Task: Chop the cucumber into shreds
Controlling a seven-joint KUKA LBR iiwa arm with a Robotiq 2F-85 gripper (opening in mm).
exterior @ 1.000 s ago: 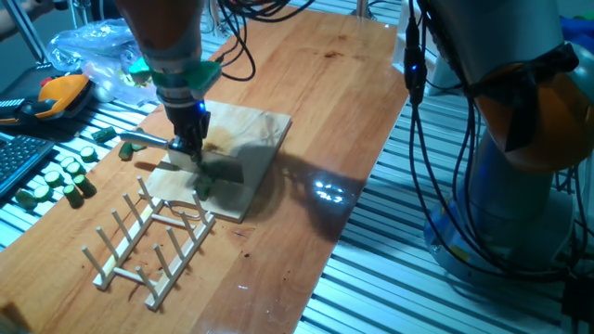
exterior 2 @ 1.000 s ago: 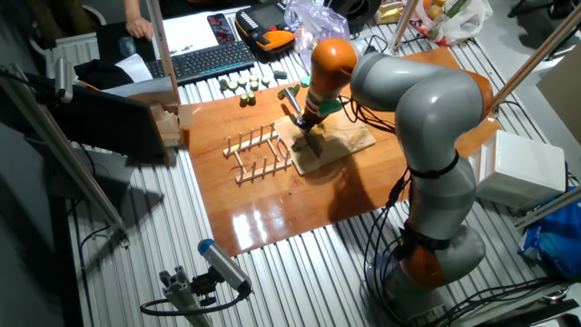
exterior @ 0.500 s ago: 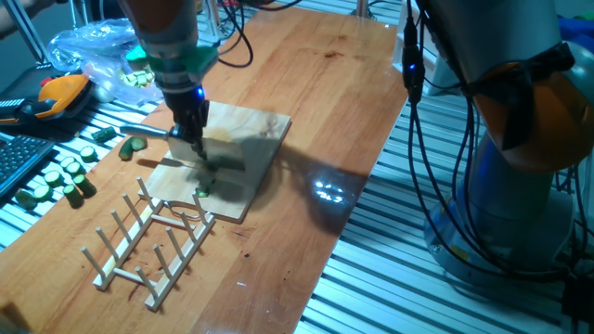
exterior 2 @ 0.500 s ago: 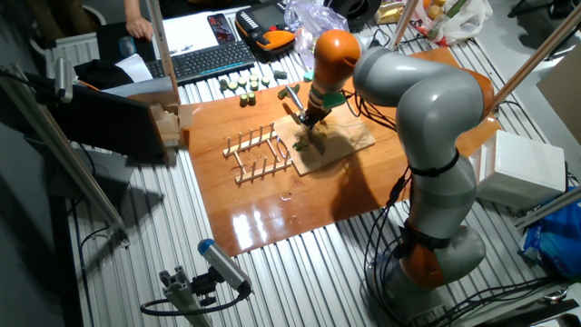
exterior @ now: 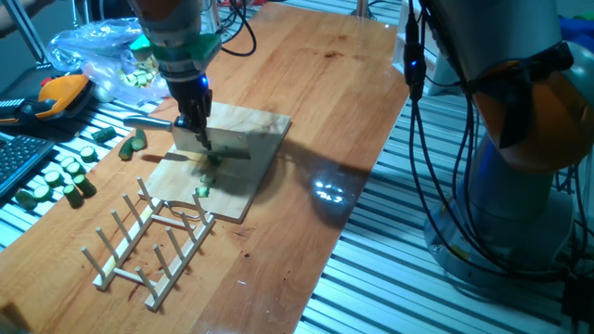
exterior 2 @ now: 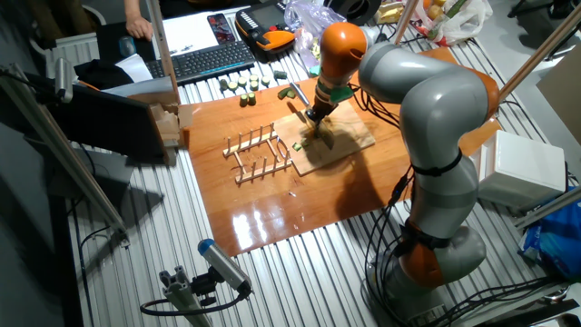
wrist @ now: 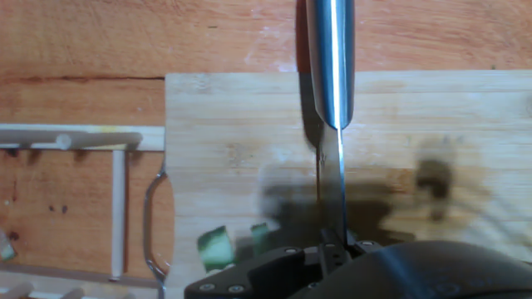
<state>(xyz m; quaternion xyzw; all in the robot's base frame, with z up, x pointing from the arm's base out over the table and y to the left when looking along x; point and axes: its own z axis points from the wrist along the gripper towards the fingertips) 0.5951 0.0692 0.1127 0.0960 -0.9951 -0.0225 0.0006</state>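
Your gripper (exterior: 197,133) is standing over the cutting board (exterior: 251,130), its jaws clamped together on a knife (wrist: 332,75) whose blade is running edge-on straight away from the hand camera, with the steel handle (exterior: 148,122) sticking out sideways toward the keyboard side of the table in one fixed view. The blade is over the board; you cannot tell from these pictures whether it is touching the wood.

The cucumber (wrist: 215,247) is lying on the board as small pale-green cut bits, just to one side of the blade and near the board's metal handle loop (wrist: 152,218) in the hand view. In one fixed view the shreds (exterior: 202,190) are showing as tiny green specks near the board's edge closest to the wooden peg rack (exterior: 148,243), slightly apart from the knife.

The rack is resting just beside the board on the wooden tabletop (exterior: 334,83). Thicker dark-skinned cucumber chunks (exterior: 58,178) are lying well apart at the table's edge, near a clear plastic bag (exterior: 93,51)
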